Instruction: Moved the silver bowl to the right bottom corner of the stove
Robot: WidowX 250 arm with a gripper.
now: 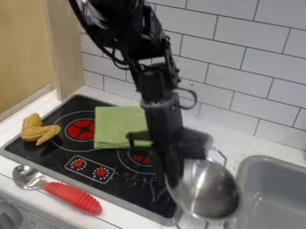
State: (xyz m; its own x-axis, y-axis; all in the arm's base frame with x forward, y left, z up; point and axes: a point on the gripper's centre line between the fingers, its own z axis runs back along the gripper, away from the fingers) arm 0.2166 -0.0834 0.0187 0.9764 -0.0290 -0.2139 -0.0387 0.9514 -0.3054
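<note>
Hanging beside the near right part of the stove point(134, 190), the silver bowl point(209, 190) is tilted, its rim pinched in the gripper point(178, 172), as far as the camera view tells. Most of the bowl sits past the stove's right edge, over the strip of counter before the sink point(266, 201), and it overlaps the sink's left rim in this view. So the pick-up looks done; bringing the bowl over the right bottom corner, levelling it, lowering it and letting go look left to do.

The next move probably calls for a short shift left, staying inside the stove's metal border. Near that corner, black glass runs between the control dials point(90, 169) and the right edge. The green towel point(121, 127) lies farther back, and the red-handled spoon point(57, 188) is well apart on the front counter. Lowered too far right, the bowl could tip off the border or catch the sink.
</note>
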